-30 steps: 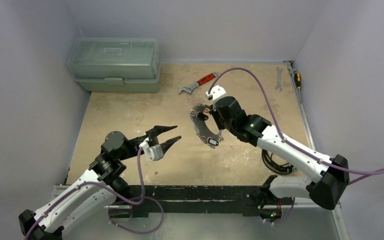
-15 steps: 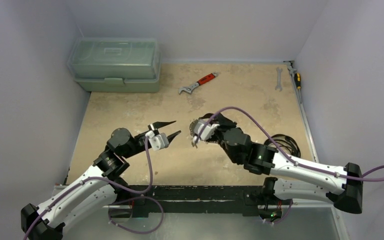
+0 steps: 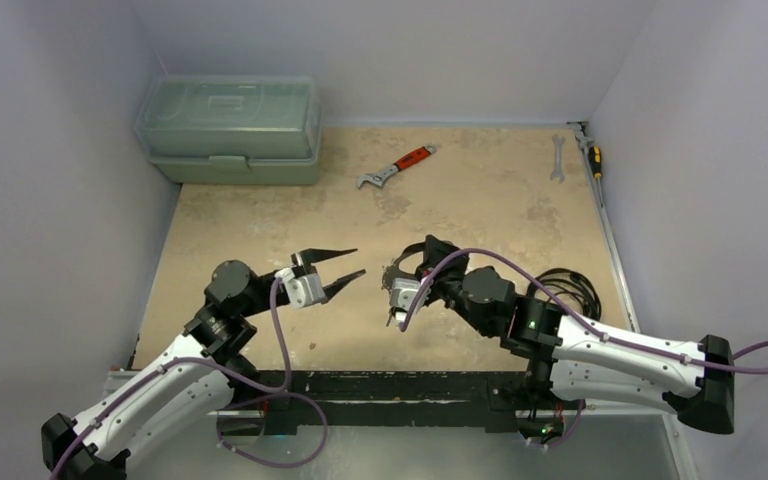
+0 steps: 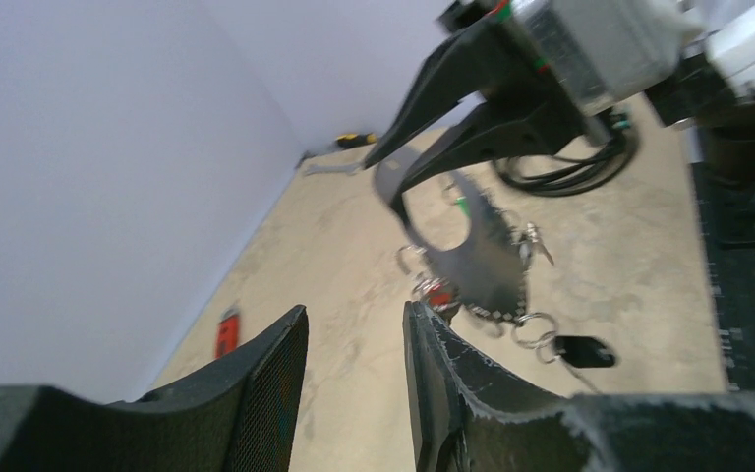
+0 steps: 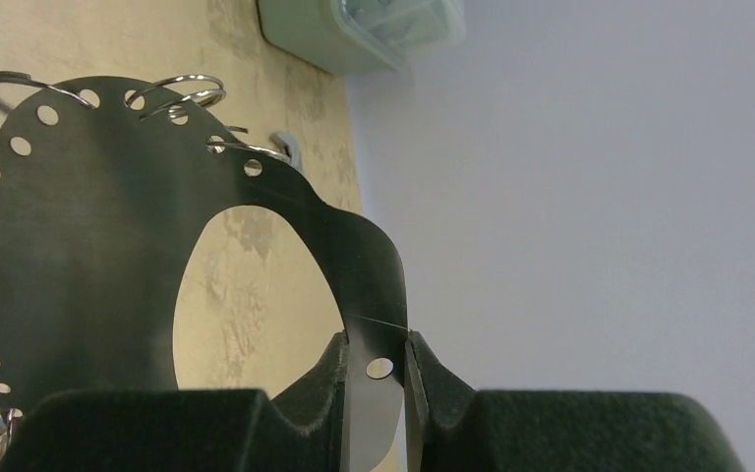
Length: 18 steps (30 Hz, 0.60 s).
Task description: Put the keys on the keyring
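My right gripper (image 3: 403, 268) is shut on a dark flat metal plate (image 5: 79, 256), loop-shaped with a big central opening and a row of small holes along its edge. It holds the plate above the table. In the left wrist view the plate (image 4: 482, 261) carries small split rings (image 5: 182, 90) and keys with a black tag (image 4: 580, 349) and a red tag (image 4: 439, 293). My left gripper (image 3: 358, 262) is open and empty, just left of the plate, and its fingertips (image 4: 411, 307) are close to the red tag. No large thin wire loop shows in any view.
A green toolbox (image 3: 230, 120) stands at the back left. A red-handled wrench (image 3: 397, 167) lies at the back middle. A silver spanner (image 3: 558, 158) and a screwdriver (image 3: 592, 150) lie by the right wall. A black cable coil (image 3: 560, 290) lies behind the right arm.
My right arm has raised the plate a little over mid-table. The left gripper has shifted slightly and stays open.
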### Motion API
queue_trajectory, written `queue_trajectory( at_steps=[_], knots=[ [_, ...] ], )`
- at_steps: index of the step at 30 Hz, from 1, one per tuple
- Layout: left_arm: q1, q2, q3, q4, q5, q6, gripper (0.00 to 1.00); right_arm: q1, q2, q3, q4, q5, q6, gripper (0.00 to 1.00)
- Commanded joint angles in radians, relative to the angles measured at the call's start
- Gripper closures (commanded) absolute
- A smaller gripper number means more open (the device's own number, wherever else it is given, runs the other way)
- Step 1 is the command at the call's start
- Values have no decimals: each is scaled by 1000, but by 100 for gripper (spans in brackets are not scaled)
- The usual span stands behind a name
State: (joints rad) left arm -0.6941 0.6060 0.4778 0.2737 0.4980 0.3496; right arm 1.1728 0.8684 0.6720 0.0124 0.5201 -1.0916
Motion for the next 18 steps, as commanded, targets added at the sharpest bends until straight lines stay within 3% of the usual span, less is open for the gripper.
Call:
queue_trajectory(
  at_steps=[1, 11, 18],
  knots=[
    [10, 54, 6, 93, 301, -108, 60, 24, -23, -4, 29, -68, -79, 100],
    [10, 233, 29, 323, 450, -329, 62, 61, -73, -53, 112, -96, -212, 100],
    [10, 346, 56, 420, 349, -479, 62, 74, -38, -57, 137, -84, -249, 100]
  ],
)
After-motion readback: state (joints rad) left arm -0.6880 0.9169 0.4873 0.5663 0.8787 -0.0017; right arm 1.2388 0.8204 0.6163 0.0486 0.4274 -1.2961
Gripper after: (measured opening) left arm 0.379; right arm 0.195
